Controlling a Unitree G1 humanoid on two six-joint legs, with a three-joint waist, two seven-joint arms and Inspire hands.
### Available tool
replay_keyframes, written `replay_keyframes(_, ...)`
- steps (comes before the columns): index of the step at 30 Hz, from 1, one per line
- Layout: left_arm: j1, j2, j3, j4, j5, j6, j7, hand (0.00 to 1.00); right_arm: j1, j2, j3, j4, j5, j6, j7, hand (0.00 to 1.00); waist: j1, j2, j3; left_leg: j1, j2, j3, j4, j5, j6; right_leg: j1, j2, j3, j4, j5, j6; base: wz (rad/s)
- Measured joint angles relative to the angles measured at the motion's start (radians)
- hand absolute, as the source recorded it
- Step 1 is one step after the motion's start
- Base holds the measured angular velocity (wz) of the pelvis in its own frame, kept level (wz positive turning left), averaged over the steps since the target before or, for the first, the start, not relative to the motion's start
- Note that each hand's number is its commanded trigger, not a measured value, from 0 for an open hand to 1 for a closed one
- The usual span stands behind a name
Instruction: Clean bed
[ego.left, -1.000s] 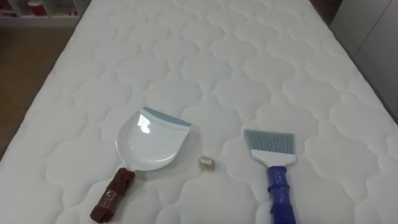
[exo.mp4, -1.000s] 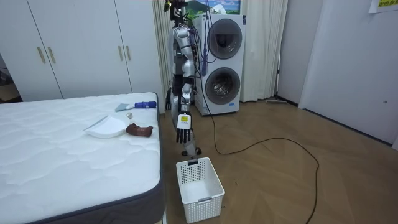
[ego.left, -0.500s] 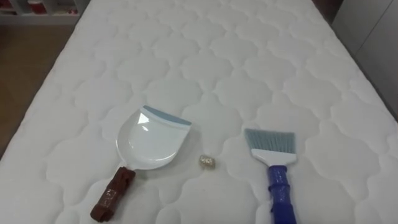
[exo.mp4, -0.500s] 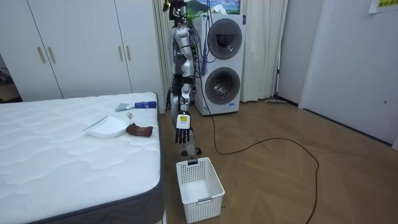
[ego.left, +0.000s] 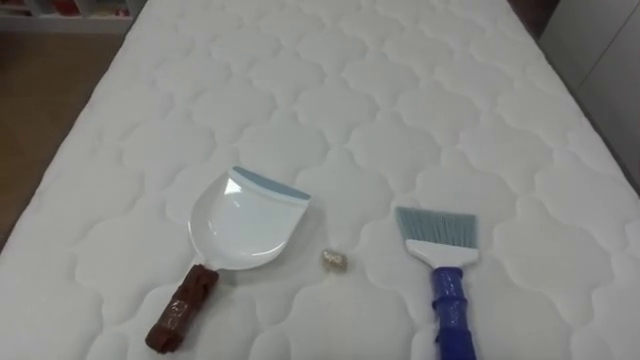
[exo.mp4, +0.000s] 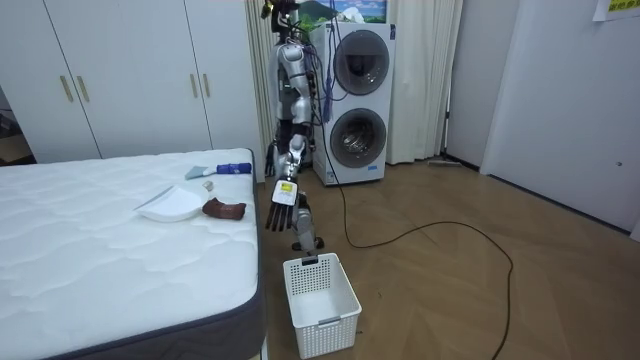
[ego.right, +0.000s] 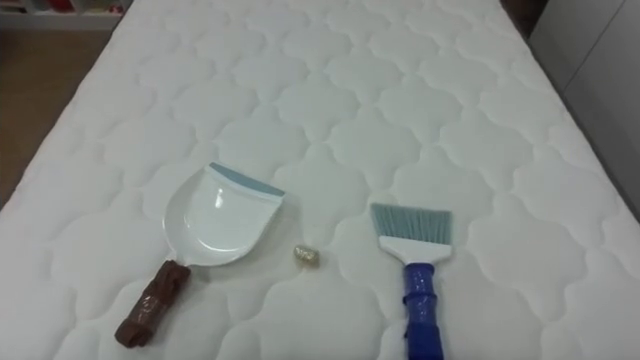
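Brush handle cut off below, indistinct scrap beside dustpan, left robot hand straight-fingered, empty.

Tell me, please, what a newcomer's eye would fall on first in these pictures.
On the white quilted mattress, a white dustpan with a brown handle lies left of a blue-handled brush. A small scrap sits between them. The robot stands at the bed's edge, left hand open.

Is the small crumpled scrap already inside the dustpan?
No, the scrap lies on the mattress, between the dustpan and the brush, touching neither.
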Motion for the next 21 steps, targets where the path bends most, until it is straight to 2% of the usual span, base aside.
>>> replay_keyframes(3,-0.008,0.006,-0.005,-0.051,-0.002,-0.034,0.037,0.0,-0.004,0.0,0.005,-0.017,-0.001,-0.014,0.0,0.0,0.005,0.0,-0.0014,0.002,0.0,-0.005,0.004,0.0,0.0,0.003,0.0,0.004,0.0,0.0,0.0,0.03)
replay_keyframes(5,-0.011,0.007,-0.005,-0.085,-0.001,-0.049,0.05,0.0,-0.002,0.0,0.006,-0.041,0.0,-0.037,0.0,0.0,0.004,0.001,-0.0012,0.002,0.0,-0.007,0.004,0.0,0.0,0.004,0.0,0.004,-0.001,0.0,0.0,0.0)
replay_keyframes(7,-0.016,0.007,-0.005,-0.086,0.0,-0.066,0.061,0.0,-0.001,0.0,0.007,-0.041,0.002,-0.049,0.0,0.0,0.003,0.001,-0.0013,0.004,-0.001,-0.009,0.004,0.0,0.0,0.011,-0.001,0.004,-0.007,0.0,0.0,0.03)
replay_keyframes(13,-0.023,0.007,-0.005,-0.121,-0.001,-0.092,0.098,0.0,0.001,-0.005,0.007,-0.03,0.025,-0.049,0.011,0.0,-0.001,-0.001,-0.0014,0.001,-0.006,-0.018,0.01,0.001,-0.001,0.017,-0.003,-0.001,-0.016,0.0,0.0,0.04)
replay_keyframes(17,-0.027,0.007,-0.009,-0.123,-0.001,-0.128,0.125,0.0,0.002,-0.005,0.007,-0.03,0.025,-0.049,0.023,0.0,-0.003,0.0,-0.0017,0.0,-0.007,-0.022,0.012,0.001,-0.001,0.017,-0.003,-0.006,-0.015,0.0,0.0,0.0)
replay_keyframes(21,-0.026,0.007,-0.018,-0.144,-0.002,-0.135,0.138,0.0,0.003,-0.007,0.007,-0.03,0.023,-0.049,0.037,0.0,-0.008,-0.002,-0.002,-0.001,-0.008,-0.025,0.012,0.001,-0.001,0.017,-0.003,-0.006,-0.014,0.0,0.0,0.0)
